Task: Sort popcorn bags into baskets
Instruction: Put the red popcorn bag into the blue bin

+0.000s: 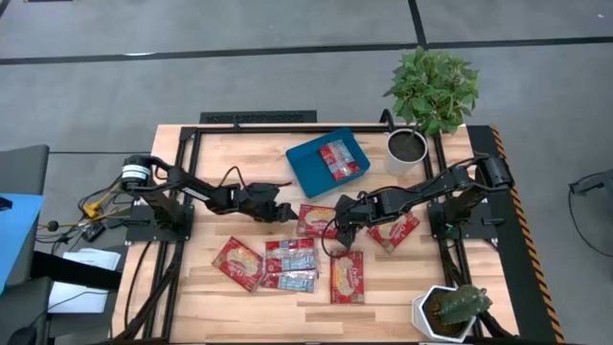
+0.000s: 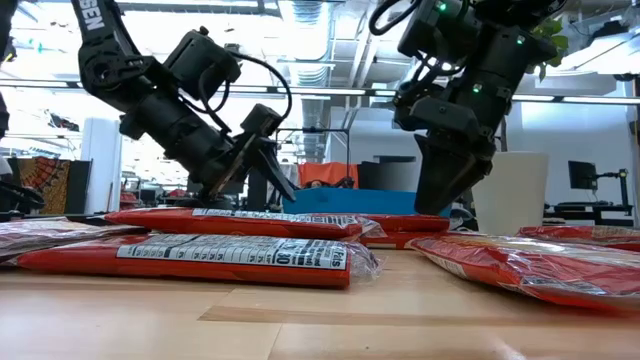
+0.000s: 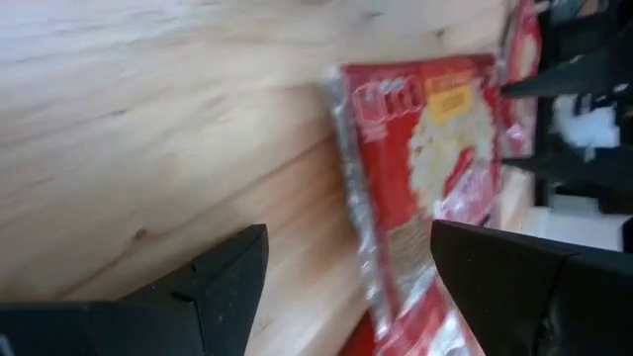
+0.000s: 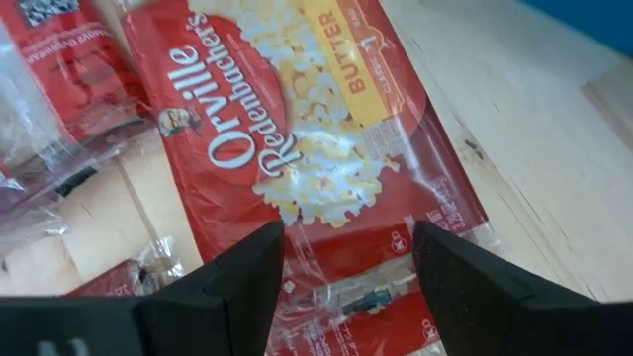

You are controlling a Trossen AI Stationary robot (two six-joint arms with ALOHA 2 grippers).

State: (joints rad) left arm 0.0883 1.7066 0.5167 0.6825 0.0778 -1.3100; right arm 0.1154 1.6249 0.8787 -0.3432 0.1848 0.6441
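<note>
My right gripper (image 1: 341, 230) hangs spread wide over a red popcorn bag (image 1: 317, 220) lying flat mid-table — nothing held. My left gripper (image 1: 283, 211), also parted and empty, waits just beside that bag's other edge. Behind them sits the teal basket (image 1: 308, 165) with one bag inside (image 1: 342, 159); more bags (image 1: 287, 264) lie nearer the front.

A light wooden table (image 1: 192, 297) carries a teal basket (image 1: 306, 165) near its far edge, six popcorn bags (image 1: 348, 276) scattered across its middle, and two white plant pots (image 1: 406, 153) along its right side.
</note>
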